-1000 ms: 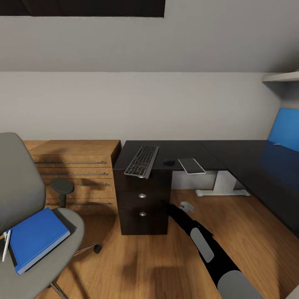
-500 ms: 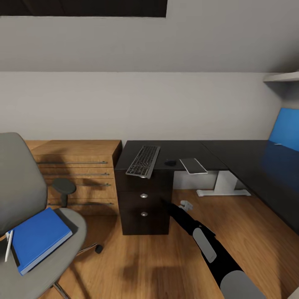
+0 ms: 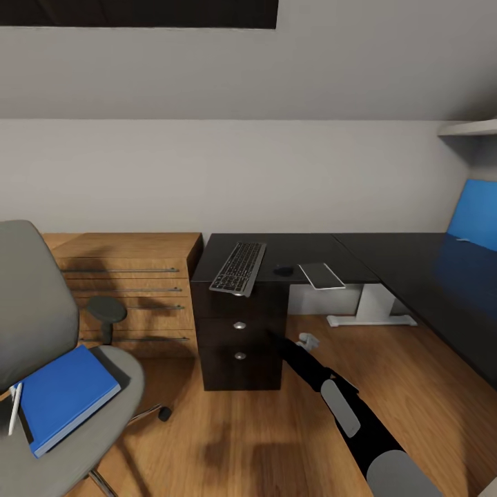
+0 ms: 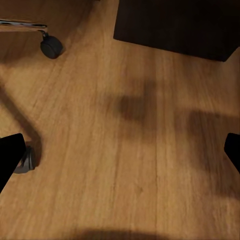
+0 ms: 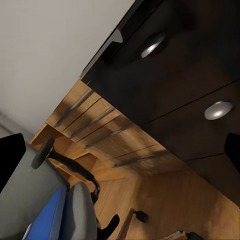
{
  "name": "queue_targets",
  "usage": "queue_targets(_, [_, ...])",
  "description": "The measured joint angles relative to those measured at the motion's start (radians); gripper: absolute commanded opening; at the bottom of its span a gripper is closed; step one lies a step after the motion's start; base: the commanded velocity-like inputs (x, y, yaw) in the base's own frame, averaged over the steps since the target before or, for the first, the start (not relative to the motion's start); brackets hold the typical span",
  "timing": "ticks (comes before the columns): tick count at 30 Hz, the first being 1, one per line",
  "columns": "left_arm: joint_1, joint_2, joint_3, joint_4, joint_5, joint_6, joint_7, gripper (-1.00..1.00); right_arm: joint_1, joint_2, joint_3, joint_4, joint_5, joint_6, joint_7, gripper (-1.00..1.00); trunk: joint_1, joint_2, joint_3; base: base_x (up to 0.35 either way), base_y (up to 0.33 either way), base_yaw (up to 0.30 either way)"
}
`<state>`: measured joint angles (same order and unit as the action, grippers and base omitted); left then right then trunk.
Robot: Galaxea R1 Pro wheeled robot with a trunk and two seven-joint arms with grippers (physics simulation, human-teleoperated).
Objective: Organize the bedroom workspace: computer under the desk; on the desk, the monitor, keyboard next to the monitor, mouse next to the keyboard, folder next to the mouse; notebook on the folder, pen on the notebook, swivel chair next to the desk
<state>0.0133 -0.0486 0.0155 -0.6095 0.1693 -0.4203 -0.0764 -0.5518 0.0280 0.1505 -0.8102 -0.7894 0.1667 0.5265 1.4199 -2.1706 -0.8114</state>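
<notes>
I see the folder [image 3: 63, 397] nearest me on the swivel chair [image 3: 41, 324] seat, a pen [image 3: 14, 408] beside it. My right tool [image 3: 308, 341] hangs spread near the drawers; the left tool [image 4: 120, 155] gapes over floor. Farther, the keyboard [image 3: 239, 267] and notebook [image 3: 321, 275] lie on the counter [image 3: 386, 255].

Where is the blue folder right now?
In the head view, the blue folder lies on the seat of the swivel chair at lower left, left of the desk.

Head view high over desk [image 3: 290, 245], wrist views low near floor
</notes>
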Motion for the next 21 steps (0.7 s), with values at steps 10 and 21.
queue_targets(10, [0.000,0.000,0.000,0.000,0.000,0.000,0.000,1.00,0.000,-0.001,0.000,0.003,-0.064,0.018,0.004,1.00,0.000,0.000,0.000,0.000,0.000,0.000])
queue_targets(21, [0.000,0.000,0.000,0.000,-0.002,0.000,0.000,1.00,0.000,-0.018,0.000,0.003,-0.123,0.061,0.006,1.00,0.000,0.000,0.000,0.000,0.000,0.000])
